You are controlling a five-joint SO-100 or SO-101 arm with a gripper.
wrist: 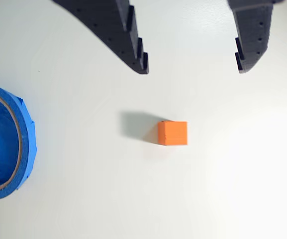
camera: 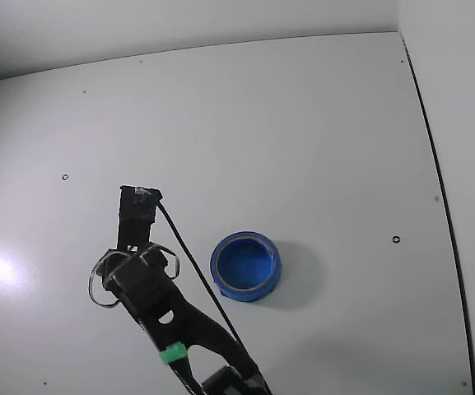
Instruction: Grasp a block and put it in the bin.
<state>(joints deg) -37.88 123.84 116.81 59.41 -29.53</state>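
Two black fingers (wrist: 133,45) of the gripper (wrist: 193,69) are hanging spread wide above the white table (wrist: 233,189) in the wrist view, gripping nothing. Nothing is standing between them and the block (wrist: 172,133), an orange-looking cube sitting just below the gap, apart from both fingertips. At that view's left edge, the blue bin (wrist: 26,134) is lying well apart from the cube; in the fixed view the bin (camera: 246,267) is sitting right of the arm (camera: 151,288), which is hiding the cube.

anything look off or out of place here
Nothing stands out. In the wrist view the small orange block sits flat and square on the white table, apart from the blue bin, which stands upright and looks empty in the fixed view. The hand is open above the block, touching nothing.
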